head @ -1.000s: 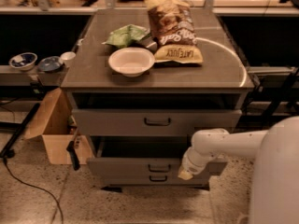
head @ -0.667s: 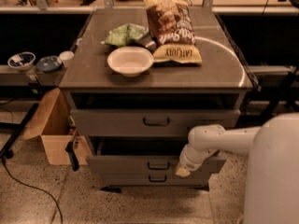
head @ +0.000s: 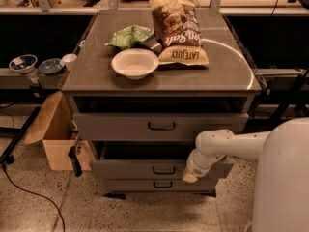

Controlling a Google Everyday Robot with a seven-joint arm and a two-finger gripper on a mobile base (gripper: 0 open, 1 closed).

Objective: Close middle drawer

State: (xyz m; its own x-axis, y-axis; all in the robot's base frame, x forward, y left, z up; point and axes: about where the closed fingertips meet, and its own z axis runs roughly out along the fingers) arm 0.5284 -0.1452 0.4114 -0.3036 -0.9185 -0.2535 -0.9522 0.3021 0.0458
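The middle drawer (head: 145, 169) is a wide grey metal drawer with a small dark loop handle (head: 161, 170) at its centre. It stands out a little from the cabinet, with a dark gap above its front. My gripper (head: 189, 176) is at the end of the white arm (head: 227, 144), which reaches in from the right. Its tan tip is at the right part of the middle drawer's front, to the right of the handle. The taller top drawer (head: 161, 125) is above it and the short bottom drawer (head: 161, 184) is below.
The cabinet top (head: 87, 76) carries a white bowl (head: 134, 63), a green bag (head: 130, 36) and a chip bag (head: 178, 28). An open cardboard box (head: 53, 134) stands on the floor at the left. Small bowls (head: 23, 62) sit on a side shelf. A cable (head: 29, 192) lies on the floor.
The arm's end has shifted slightly left along the middle drawer's front. The drawer has moved in slightly.
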